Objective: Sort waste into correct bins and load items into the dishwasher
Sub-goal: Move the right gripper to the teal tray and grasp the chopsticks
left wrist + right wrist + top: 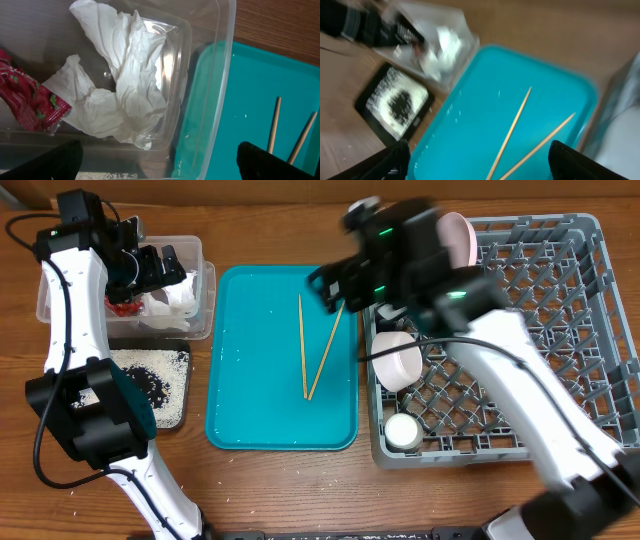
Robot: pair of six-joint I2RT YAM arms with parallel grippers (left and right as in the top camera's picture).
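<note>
Two wooden chopsticks (305,345) lie in a V on the teal tray (250,420); they also show in the right wrist view (512,130). My right gripper (335,290) hangs open and empty above the tray's far right corner. My left gripper (150,270) is open and empty over the clear tub (200,255). The tub holds a crumpled white napkin (120,95) and a red wrapper (30,102). The black tray (150,385) holds white grains with dark bits. The grey dish rack (560,330) holds a pinkish plate (458,235), a white bowl (398,360) and a small white cup (404,432).
A few white grains are scattered on the teal tray and on the wooden table (290,220). The clear tub stands right against the teal tray's left edge. The rack sits close to the tray's right edge.
</note>
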